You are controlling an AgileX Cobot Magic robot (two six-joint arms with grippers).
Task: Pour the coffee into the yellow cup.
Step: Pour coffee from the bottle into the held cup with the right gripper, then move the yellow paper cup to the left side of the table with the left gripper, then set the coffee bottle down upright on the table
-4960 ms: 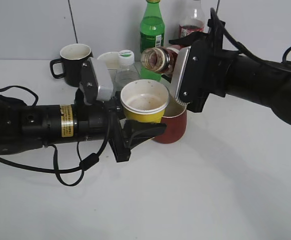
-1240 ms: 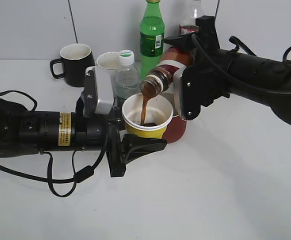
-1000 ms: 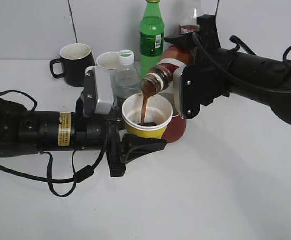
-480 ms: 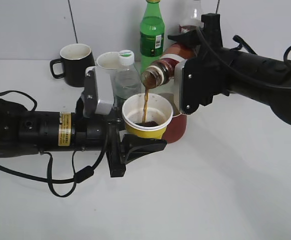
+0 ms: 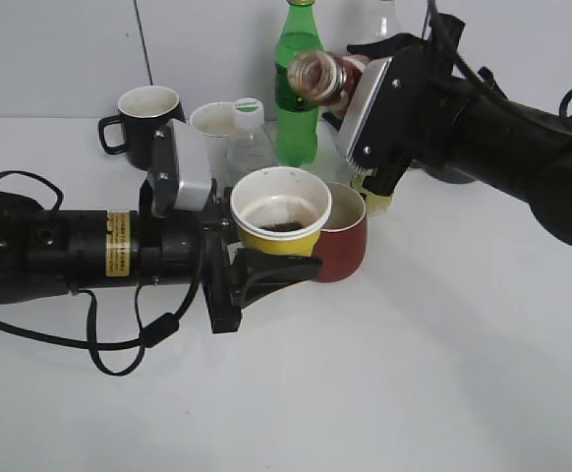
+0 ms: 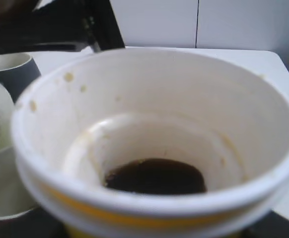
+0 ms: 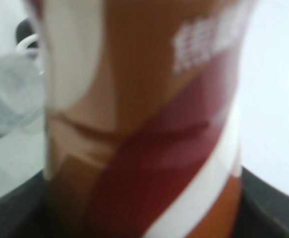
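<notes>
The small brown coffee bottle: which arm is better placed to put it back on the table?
Right. The right claw holds the small brown coffee bottle above the table, while the left claw is occupied with the yellow paper cup.

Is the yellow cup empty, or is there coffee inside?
Not empty: the yellow cup holds a shallow dark pool of coffee at its bottom.

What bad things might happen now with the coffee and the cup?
The coffee bottle is open and lies tilted in the right gripper, so leftover drops might fall on the table or the red mug. The yellow cup with coffee hangs in the left gripper, close to the mug; a bump or tilt might spill it.
</notes>
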